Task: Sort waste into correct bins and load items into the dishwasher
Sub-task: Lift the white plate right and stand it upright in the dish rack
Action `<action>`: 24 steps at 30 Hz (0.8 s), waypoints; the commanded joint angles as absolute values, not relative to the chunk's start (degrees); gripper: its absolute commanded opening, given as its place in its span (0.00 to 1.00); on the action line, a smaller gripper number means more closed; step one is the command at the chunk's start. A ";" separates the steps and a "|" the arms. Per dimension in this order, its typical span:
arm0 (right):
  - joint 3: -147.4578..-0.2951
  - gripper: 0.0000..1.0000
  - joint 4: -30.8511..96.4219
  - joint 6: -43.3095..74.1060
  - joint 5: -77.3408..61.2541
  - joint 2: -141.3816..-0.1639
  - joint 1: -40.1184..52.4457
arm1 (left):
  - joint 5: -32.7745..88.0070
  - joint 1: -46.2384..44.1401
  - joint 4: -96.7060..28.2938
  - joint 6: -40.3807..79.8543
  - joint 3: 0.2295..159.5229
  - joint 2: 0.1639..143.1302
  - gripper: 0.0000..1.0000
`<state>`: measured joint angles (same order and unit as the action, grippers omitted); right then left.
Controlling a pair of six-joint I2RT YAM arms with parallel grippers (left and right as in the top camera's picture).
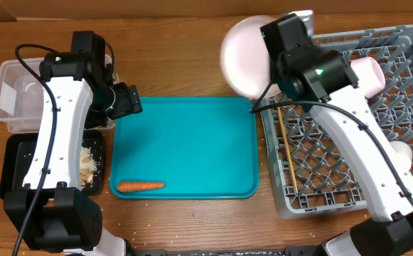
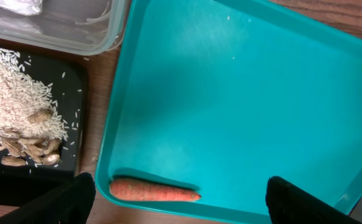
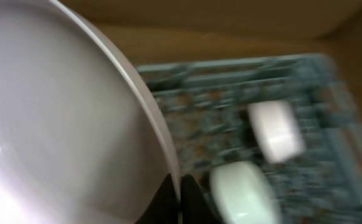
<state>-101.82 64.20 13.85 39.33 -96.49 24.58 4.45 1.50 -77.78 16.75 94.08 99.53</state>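
Observation:
My right gripper [image 3: 181,198] is shut on the rim of the round white plate [image 1: 243,55], holding it tilted in the air left of the grey dish rack [image 1: 412,43]; the plate fills the left of the right wrist view [image 3: 62,124]. The rack holds a pink-white bowl [image 1: 368,72], a white cup [image 1: 399,153] and chopsticks [image 1: 286,153]. The orange carrot [image 1: 141,186] lies at the front left of the teal tray [image 1: 192,142]. My left gripper [image 1: 126,100] is open and empty above that tray's far left corner; in its wrist view the carrot [image 2: 154,190] shows between its fingers [image 2: 181,208].
The clear tub [image 1: 21,96] stands far left, with a crumpled wrapper [image 2: 19,6] inside. The black tray [image 1: 18,167] in front of it holds pale food scraps [image 1: 89,165]. In the right wrist view the rack [image 3: 230,106] is blurred.

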 commanded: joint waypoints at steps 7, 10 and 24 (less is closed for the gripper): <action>-99.02 0.04 59.31 18.11 67.48 -98.21 17.93 | 4.47 1.48 -77.78 16.71 94.06 99.13 0.89; -97.03 0.04 58.94 18.52 67.46 -98.39 16.14 | 4.45 1.48 -77.73 16.71 94.06 99.13 0.89; -81.78 0.04 54.28 22.26 59.61 -98.80 16.62 | 4.47 1.48 -77.62 16.71 94.06 99.13 0.89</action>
<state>-83.24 54.72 19.38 62.04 -98.91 15.03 4.45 1.50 -77.76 16.75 94.08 99.53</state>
